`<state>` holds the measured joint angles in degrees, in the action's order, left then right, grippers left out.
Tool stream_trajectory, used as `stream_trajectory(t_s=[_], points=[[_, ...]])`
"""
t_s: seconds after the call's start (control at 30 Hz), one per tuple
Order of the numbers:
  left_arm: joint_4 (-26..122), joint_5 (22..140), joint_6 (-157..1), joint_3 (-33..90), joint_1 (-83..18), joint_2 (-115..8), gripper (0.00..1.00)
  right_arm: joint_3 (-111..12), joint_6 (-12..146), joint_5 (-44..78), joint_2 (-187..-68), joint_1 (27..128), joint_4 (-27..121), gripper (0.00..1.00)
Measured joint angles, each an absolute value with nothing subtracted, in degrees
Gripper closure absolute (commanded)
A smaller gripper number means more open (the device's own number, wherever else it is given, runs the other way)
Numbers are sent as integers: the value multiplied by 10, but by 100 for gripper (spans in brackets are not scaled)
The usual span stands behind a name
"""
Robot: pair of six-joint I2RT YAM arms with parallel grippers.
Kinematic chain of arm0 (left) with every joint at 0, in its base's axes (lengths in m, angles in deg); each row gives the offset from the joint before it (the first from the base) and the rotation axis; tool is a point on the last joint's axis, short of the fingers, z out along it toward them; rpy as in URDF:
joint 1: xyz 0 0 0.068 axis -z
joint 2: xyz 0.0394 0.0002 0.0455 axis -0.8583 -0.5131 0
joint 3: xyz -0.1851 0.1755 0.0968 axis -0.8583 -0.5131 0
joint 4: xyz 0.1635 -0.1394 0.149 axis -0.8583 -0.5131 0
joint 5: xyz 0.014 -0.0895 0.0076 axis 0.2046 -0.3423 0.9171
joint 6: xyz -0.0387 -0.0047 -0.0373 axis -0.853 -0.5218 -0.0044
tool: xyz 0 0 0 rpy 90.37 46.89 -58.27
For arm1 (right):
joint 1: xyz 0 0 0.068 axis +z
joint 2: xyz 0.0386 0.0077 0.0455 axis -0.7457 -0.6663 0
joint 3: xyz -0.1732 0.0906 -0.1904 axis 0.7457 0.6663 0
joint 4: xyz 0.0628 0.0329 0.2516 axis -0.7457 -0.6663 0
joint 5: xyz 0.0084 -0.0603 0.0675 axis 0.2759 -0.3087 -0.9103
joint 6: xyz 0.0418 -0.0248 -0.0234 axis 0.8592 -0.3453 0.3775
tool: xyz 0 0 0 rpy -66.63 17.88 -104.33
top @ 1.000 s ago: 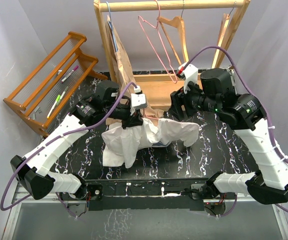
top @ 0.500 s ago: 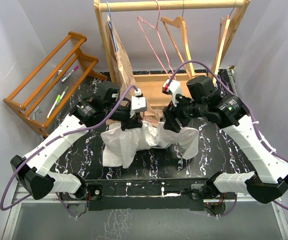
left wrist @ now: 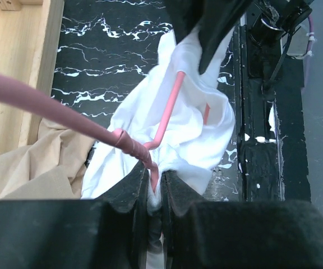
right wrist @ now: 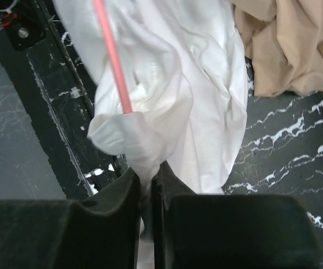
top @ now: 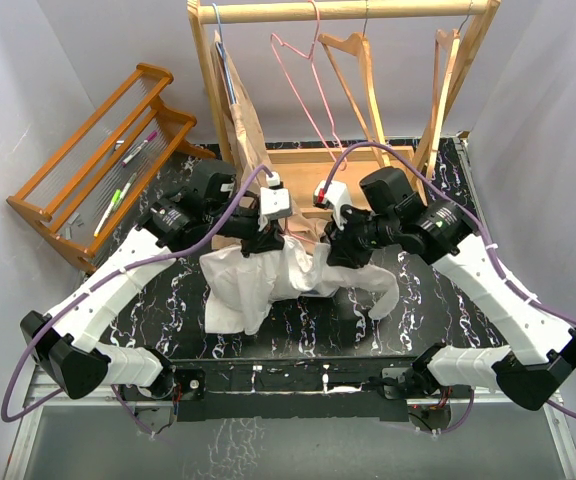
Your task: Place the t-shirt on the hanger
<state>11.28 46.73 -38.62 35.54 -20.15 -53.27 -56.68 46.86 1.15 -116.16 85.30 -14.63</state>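
The white t-shirt (top: 258, 285) hangs bunched above the black marble table (top: 438, 290), held up between both grippers. My left gripper (top: 268, 240) (left wrist: 155, 176) is shut on the twisted neck of the pink wire hanger (left wrist: 167, 109), with white fabric (left wrist: 201, 123) pinched alongside it. The hanger's thin arm runs into the shirt's folds. My right gripper (top: 333, 250) (right wrist: 146, 171) is shut on a fold of the t-shirt (right wrist: 206, 73), just below where the pink hanger wire (right wrist: 112, 56) enters the cloth. In the top view the shirt hides most of the hanger.
A wooden garment rack (top: 348, 10) stands at the back with a beige garment (top: 243, 125), two light-wood hangers (top: 353, 60) and another pink wire hanger (top: 303, 80) on its rail. An orange slatted rack (top: 108, 160) holding pens sits at the left.
The right gripper has swung left toward the left gripper and shut on the shirt. The shirt's right side has been drawn in and bunched. The left arm has barely moved.
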Motion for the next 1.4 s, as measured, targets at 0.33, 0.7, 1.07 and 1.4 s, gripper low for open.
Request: stream_trajectory(t_s=[0.33,0.7,1.07,1.4], points=[[145,485,-402,359,-212,-533,36,-626,449,16,-1166,862,-166,92],[144,506,-424,359,-256,-521,9,-640,454,47,-1168,852,-187,92],[171,619,-417,261,-289,-429,12,-640,455,41,-1160,852,-187,92],[224,687,-414,117,-294,-336,45,-640,456,29,-1150,852,-187,92]])
